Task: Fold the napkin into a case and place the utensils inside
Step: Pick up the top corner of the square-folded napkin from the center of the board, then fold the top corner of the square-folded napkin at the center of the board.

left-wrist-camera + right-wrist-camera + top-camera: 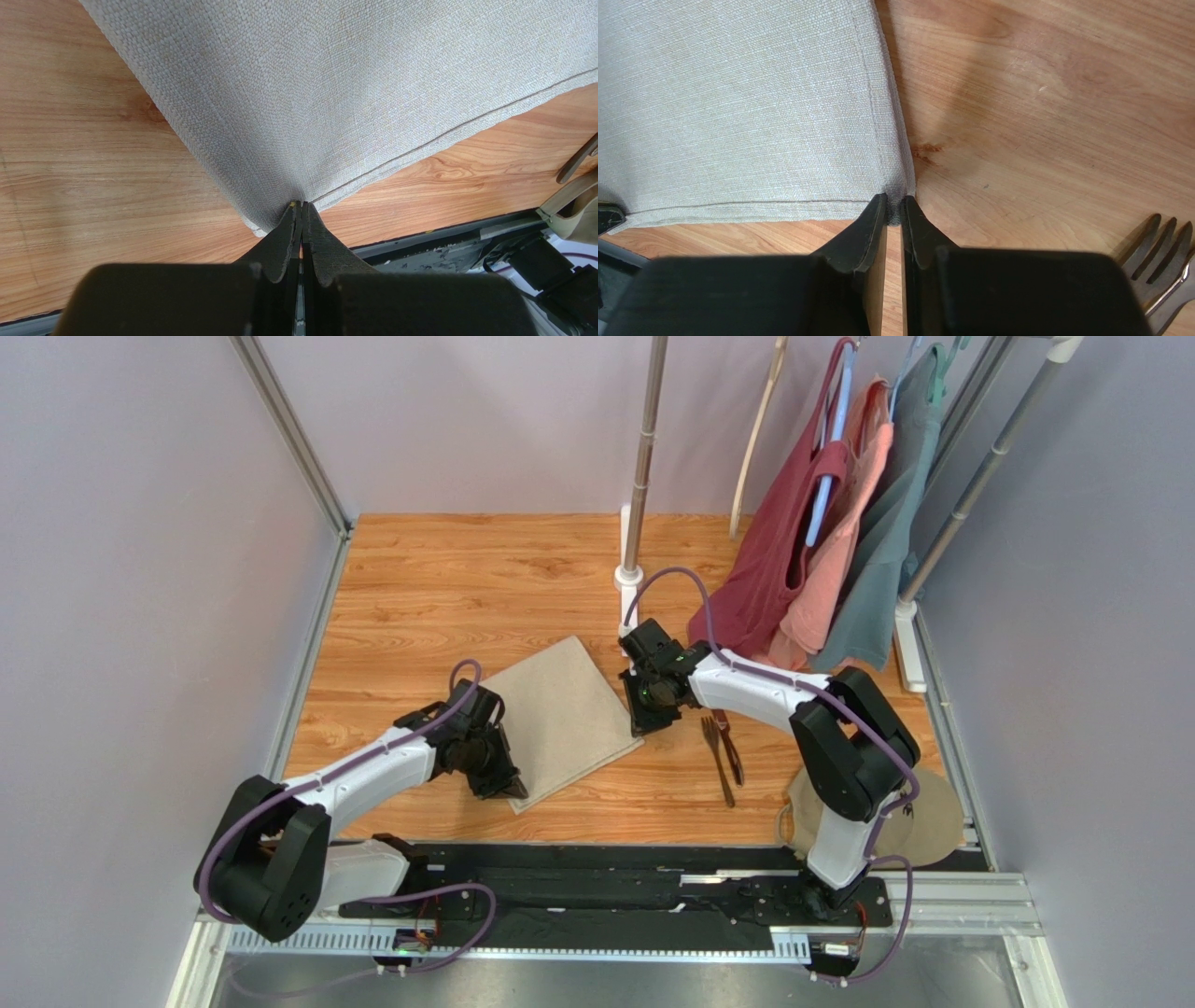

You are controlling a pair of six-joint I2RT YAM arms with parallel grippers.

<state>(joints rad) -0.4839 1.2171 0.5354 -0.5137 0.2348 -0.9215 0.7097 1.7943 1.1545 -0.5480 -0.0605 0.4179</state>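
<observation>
The napkin [561, 711] lies flat and already folded over in two layers on the wooden table [421, 588], turned diamond-wise between the two arms. The left gripper [302, 208] is closed tight on the near corner of the cloth. The right gripper [901, 203] stands at a narrow gap with the right-hand corner between its tips, apparently pinched. The utensils [723, 746] lie together on bare wood just beside the right gripper, apart from the napkin. Both holds take only the extreme tip of a corner, so a corner is likely to slip free on lifting and the fold would land skewed. Unequal travel of the two arms would wrinkle or drag the cloth. A low sweep of the right arm could knock the fork [1158, 245]. The table surface is smooth wood grain, which lets cloth slide. Grey walls enclose the table. Garments [828, 546] hang at the far right, and a round tan disc [933, 819] lies near the right arm's base.
</observation>
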